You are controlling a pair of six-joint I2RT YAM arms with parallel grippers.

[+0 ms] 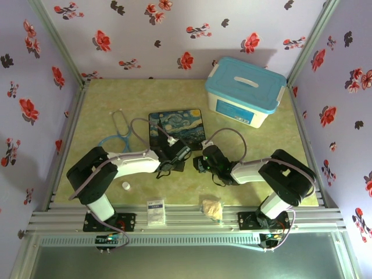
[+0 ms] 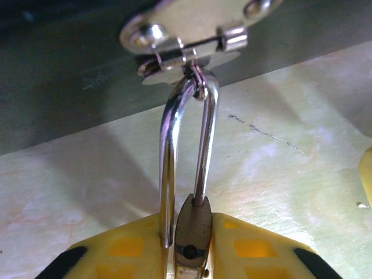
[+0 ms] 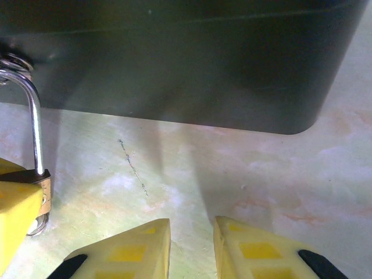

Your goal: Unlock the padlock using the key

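Top camera looks down; both close wrist cameras share the padlock (image 2: 193, 228).

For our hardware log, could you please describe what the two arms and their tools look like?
The left arm and right arm have black joints with white link covers, and a grey cable loops above each wrist. The left tool and right tool carry yellow wedge-shaped fingers with square recesses and black patches on their outer edges.
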